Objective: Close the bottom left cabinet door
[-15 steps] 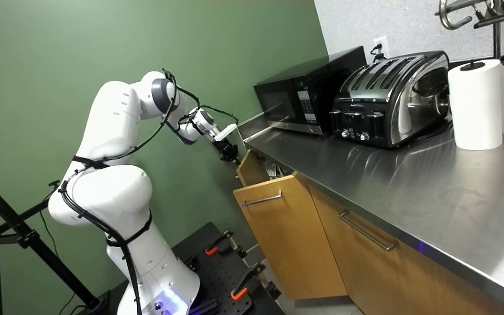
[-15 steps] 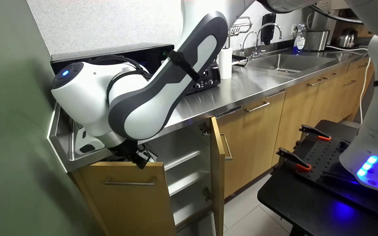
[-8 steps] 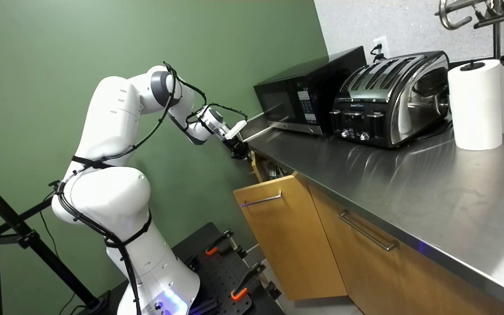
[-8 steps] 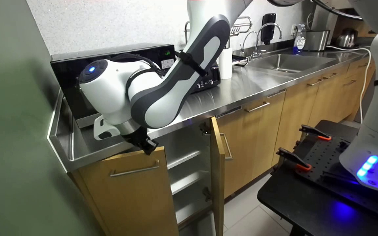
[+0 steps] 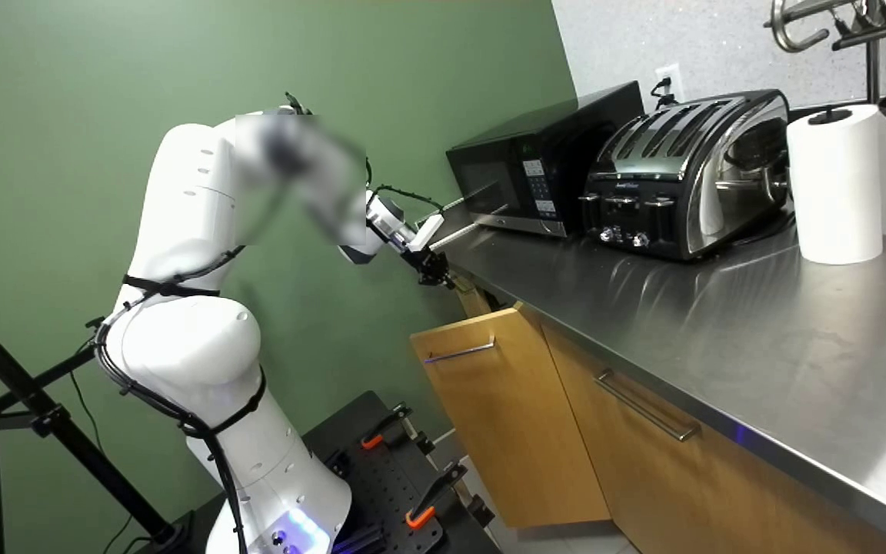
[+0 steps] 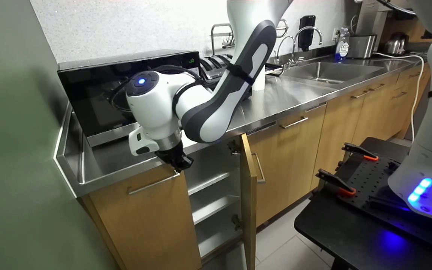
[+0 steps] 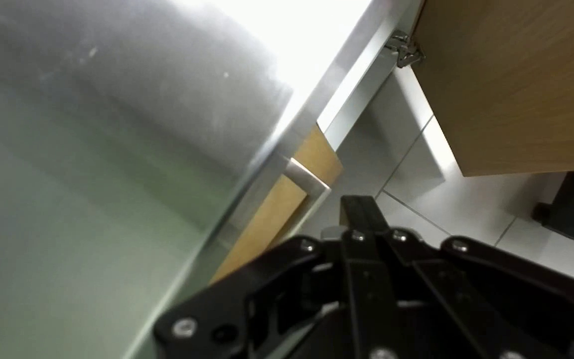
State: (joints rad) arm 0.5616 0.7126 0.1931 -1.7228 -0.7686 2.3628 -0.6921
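Low in the wrist view, there's the gripper [image 7: 361, 212], its black fingers together, tips right near the metal handle [image 7: 312, 180]; contact can't be made out! The handle sits on the cabinet door [image 7: 273, 212], light wood peeking from under the edge of the steel surface [image 7: 142, 164], which fills the left, glare blazing up top. Over at upper right, another door [image 7: 511, 85] stands open on its hinge [image 7: 405, 49], pale floor tiles [image 7: 481, 209] below.
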